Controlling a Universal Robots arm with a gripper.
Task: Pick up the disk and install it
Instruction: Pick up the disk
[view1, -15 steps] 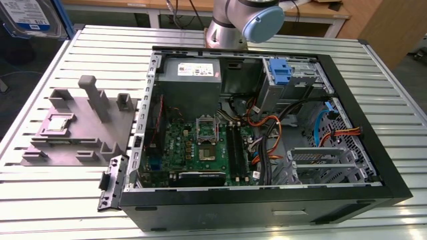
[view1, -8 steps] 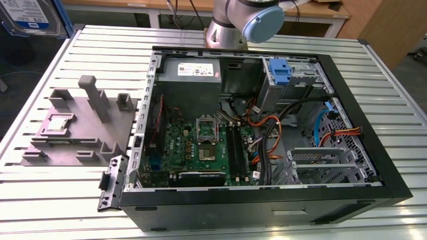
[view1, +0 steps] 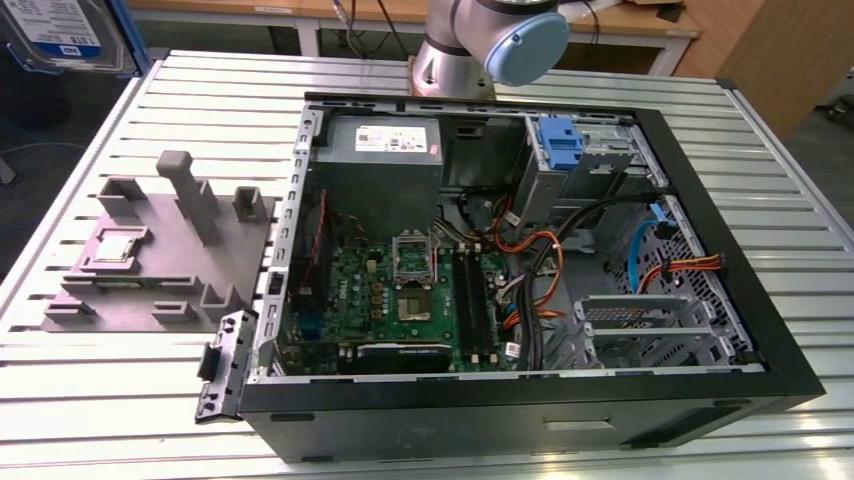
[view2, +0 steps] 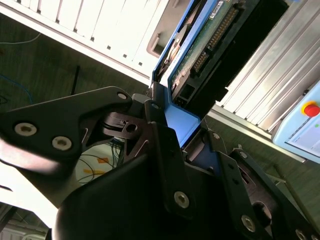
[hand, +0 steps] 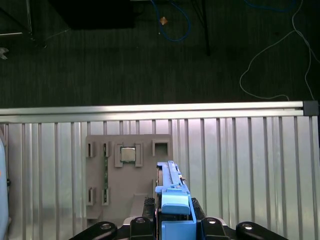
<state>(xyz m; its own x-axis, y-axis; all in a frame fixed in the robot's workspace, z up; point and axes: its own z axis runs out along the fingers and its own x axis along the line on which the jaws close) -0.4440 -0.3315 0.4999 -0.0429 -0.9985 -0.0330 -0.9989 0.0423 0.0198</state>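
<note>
The disk (view1: 64, 38), a silver drive with a white-and-blue label and a blue frame, hangs in the air at the exterior view's upper left, beyond the table's corner. My gripper (hand: 172, 222) is shut on the disk (hand: 171, 192), seen edge-on in the first wrist view with its blue frame between the black fingers (hand: 145, 215). In the second wrist view the disk (view2: 210, 45) shows its green circuit board, and the gripper (view2: 167, 117) clamps its blue-framed end.
An open computer case (view1: 781, 330) lies on the slatted metal table (view1: 107, 410), with a grey drive cage (view1: 641, 318), a power supply (view1: 384, 140) and a blue latch piece (view1: 561, 140) inside. A grey parts fixture (view1: 147, 260) stands at the exterior view's left, under the gripper (hand: 127, 170).
</note>
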